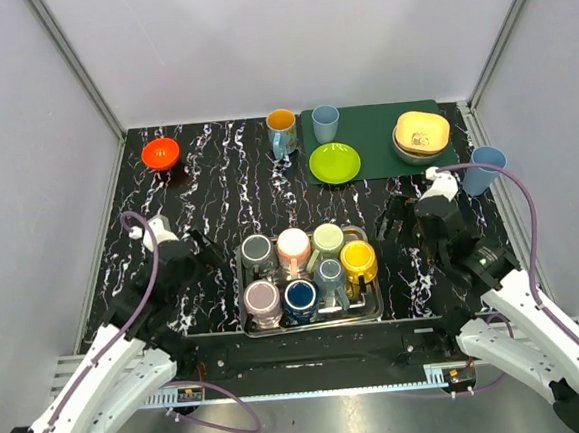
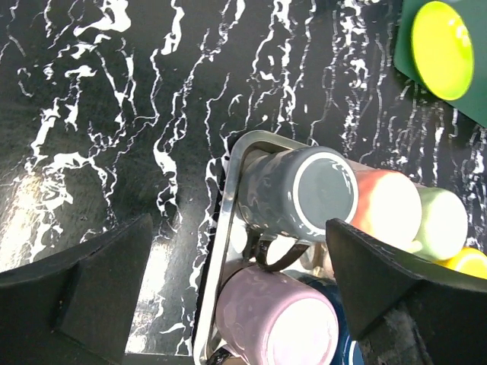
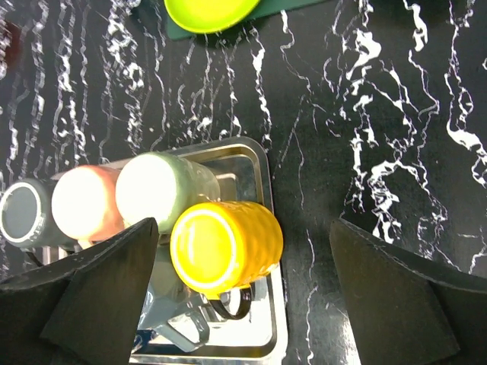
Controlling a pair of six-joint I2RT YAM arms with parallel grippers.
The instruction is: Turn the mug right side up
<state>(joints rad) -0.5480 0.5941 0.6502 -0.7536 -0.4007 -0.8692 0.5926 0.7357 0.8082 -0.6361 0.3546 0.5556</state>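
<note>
**A:** where are the mugs (image 1: 304, 271) sitting?

**B:** seven of them, packed into the metal tray (image 1: 377, 308) at the near middle of the table (image 1: 207, 183). They all look bottoms-up from above. The grey mug (image 2: 304, 194) is in the tray's far-left corner and the yellow mug (image 3: 224, 243) is at the far right.

**A:** and the tools?

**B:** the left tool (image 2: 237, 228) is just left of the tray, fingers spread wide with nothing gripped, and its wrist cam looks at the grey mug. The right tool (image 3: 243, 228) is just right of the tray, also spread wide and empty, with the yellow mug framed between its fingers. Neither one touches a mug.
</note>
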